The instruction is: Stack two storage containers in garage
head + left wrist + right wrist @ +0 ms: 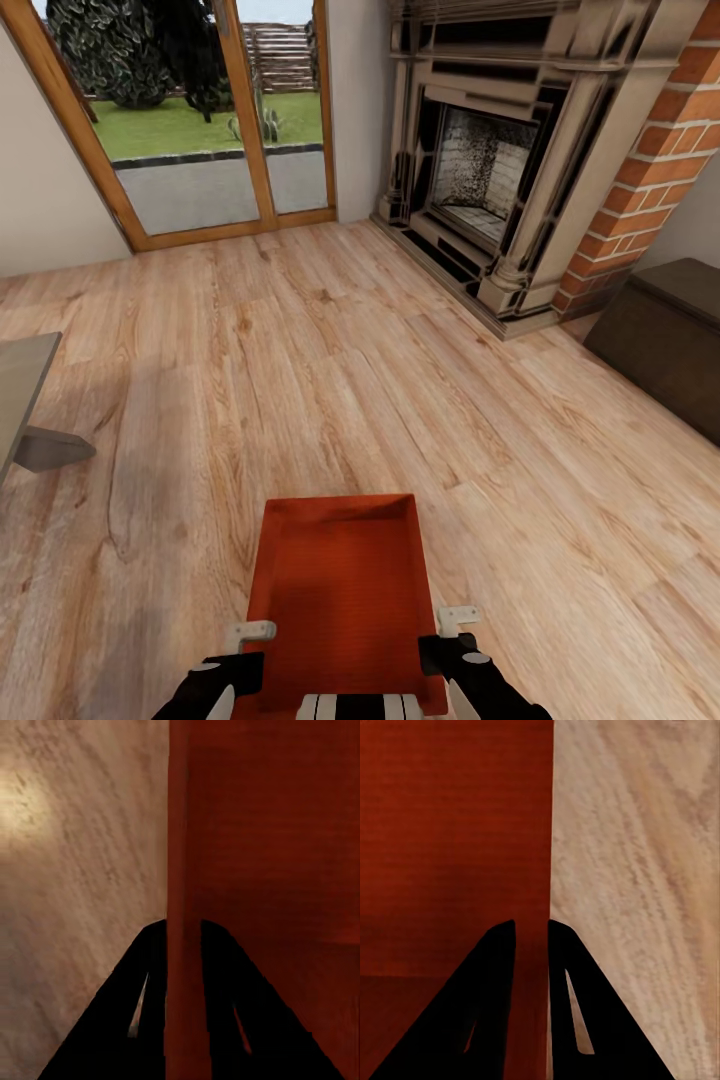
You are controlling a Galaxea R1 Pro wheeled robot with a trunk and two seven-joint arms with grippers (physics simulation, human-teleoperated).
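Light wood plank floor (330, 380) fills most of your head view, running back to a wood-framed glass door (200, 120) at the upper left, with lawn and shrubs beyond it. At the upper right stands a fireplace (490, 170) with a pale stone surround and a red-brick column (640, 190) beside it. A low dark bench (670, 340) sits at the right edge, and the grey corner of a table (25, 400) enters from the left edge.

At the bottom centre you have one orange-red storage container (340, 590), open top facing up, empty inside. Your left end effector (235, 660) grips its left wall near the bottom of the frame; in the left wrist view its dark fingers (120, 1020) sit narrowly on either side of that wall (178, 870). Your right end effector (450, 640) clamps the right wall the same way; in the right wrist view its fingers (472, 1012) straddle the thin orange-red edge (547, 832), with plank floor (645, 885) on the outer side.
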